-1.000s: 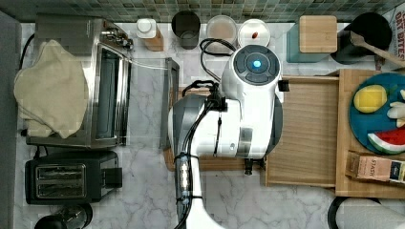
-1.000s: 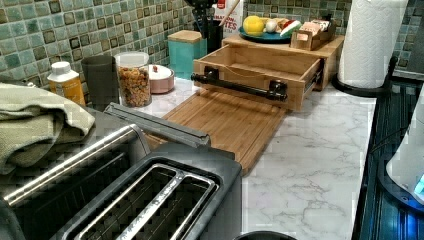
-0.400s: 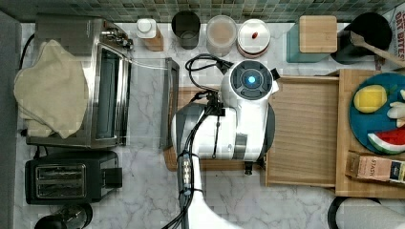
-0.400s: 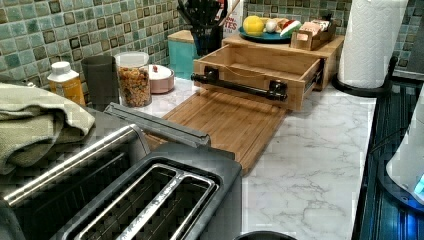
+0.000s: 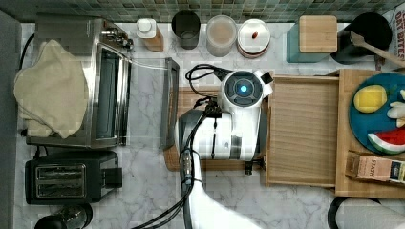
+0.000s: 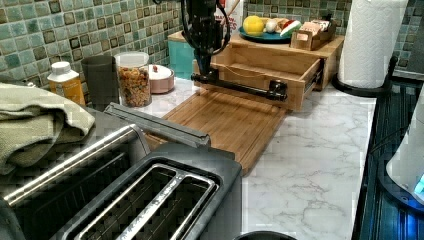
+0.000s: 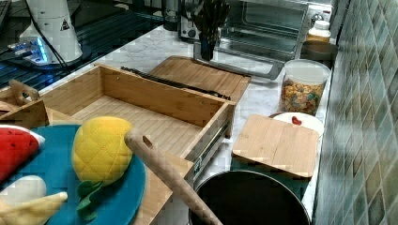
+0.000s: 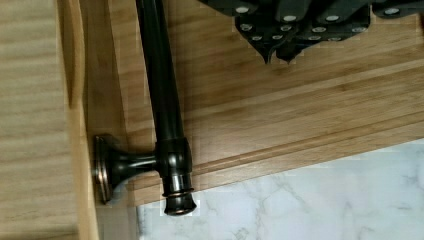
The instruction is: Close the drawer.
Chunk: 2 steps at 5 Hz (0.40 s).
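Just above the dark bar handle [image 6: 239, 86], end effector [image 6: 204, 64] hanging down near the handle's end at the left view's left; open or closed, cannot tell. Beyond the handle, drawer [image 5: 302, 129] pulled out, its light-wood tray bare. Below the arm, cutting board [image 6: 227, 122] flat on the marble worktop [image 6: 310, 165], touching the drawer front
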Available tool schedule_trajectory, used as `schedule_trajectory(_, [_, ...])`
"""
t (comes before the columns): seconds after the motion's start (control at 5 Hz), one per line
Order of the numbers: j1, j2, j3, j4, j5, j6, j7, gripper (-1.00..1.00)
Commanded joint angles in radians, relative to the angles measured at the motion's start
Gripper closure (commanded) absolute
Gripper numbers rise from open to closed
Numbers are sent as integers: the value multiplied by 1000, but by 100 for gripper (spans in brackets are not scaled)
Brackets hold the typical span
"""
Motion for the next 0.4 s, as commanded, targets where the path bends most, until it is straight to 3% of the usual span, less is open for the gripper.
schedule_trajectory(0.2, [-34,52,-36,-51,-30,80,-155,100])
schedule_trajectory(0.4, [-73,43,-25,-48,-74,58,-167,100])
